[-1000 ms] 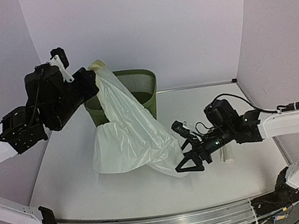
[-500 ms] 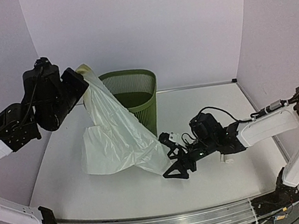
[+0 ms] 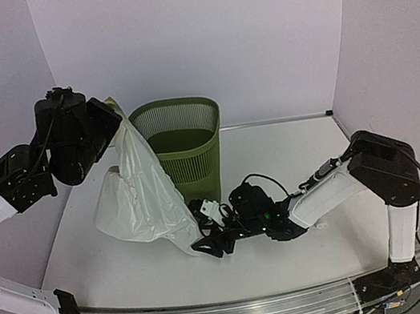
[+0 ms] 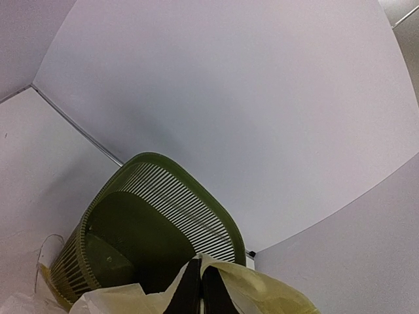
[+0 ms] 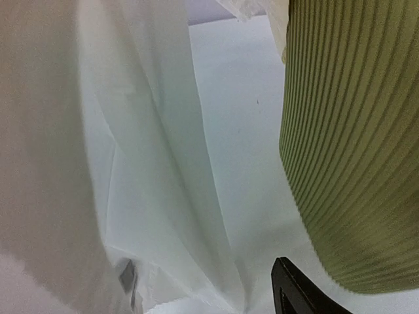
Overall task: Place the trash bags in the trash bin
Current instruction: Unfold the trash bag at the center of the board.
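The trash bags (image 3: 142, 209) look light, floppy, slippery; left fingers (image 4: 192, 289) pinch the top; right fingers (image 5: 294, 291), wide, should grab low.

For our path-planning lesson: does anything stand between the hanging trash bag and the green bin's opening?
Nothing visible does. The left claw pinches the top of the trash bag beside the left rim of the trash bin, whose mouth is open. Only the bin's wall separates them. The right claw sits low, at the bag's bottom corner.

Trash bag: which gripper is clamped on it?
The left gripper, shut on the top edge of the trash bag, raised beside the trash bin. The right gripper is open, low by its bottom corner.
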Robot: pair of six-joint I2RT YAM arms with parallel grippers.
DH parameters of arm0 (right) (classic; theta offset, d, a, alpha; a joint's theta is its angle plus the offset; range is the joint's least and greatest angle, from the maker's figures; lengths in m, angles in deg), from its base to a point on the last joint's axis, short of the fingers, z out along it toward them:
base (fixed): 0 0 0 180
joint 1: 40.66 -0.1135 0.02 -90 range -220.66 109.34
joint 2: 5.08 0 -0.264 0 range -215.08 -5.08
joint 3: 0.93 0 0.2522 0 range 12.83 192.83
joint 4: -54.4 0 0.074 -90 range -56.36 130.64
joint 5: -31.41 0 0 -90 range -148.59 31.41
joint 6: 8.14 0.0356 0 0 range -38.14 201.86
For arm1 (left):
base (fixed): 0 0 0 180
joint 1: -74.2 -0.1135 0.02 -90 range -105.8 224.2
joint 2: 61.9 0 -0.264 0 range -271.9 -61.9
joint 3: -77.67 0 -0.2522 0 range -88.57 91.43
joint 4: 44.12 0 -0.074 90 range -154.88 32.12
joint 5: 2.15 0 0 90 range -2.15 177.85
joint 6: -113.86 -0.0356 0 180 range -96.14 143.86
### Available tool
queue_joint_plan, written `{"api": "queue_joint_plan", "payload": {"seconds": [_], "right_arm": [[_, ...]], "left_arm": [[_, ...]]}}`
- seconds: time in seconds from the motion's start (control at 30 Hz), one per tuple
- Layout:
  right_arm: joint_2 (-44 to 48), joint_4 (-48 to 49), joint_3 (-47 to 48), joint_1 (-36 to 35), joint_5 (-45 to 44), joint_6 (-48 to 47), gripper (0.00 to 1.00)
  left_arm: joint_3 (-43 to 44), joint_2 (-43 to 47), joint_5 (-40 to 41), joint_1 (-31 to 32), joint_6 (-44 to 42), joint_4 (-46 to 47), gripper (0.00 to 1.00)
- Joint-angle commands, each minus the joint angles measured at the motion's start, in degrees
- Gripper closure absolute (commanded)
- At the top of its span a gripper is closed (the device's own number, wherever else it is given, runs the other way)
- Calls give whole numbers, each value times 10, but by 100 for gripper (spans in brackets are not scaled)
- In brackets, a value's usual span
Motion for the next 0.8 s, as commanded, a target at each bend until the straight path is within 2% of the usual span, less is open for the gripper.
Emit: {"api": "queue_joint_plan", "payload": {"seconds": [0.0,0.07,0.13,0.23,0.33,0.43,0.53,0.63,0.77], "right_arm": [[-34,123,59,-40,4,34,42],[-38,123,69,-54,14,34,67],[-34,124,67,-58,4,57,100],[-2,124,34,-58,-37,71,100],[49,82,-3,-57,-107,88,100],[112,-84,1,-56,-220,99,100],[184,-247,8,-54,-317,113,100],[244,-397,43,-50,-378,121,100],[296,-546,102,-48,-485,104,100]], "left_arm": [[6,21,18,0,34,-4,100],[0,25,17,0,30,2,100],[3,25,22,0,24,-3,100],[2,30,55,0,2,1,100],[-4,32,97,0,-86,44,100],[1,30,163,0,-152,45,100],[4,35,186,0,-228,44,100],[-4,43,117,0,-328,63,100],[-37,57,-76,0,-386,45,100]]}}
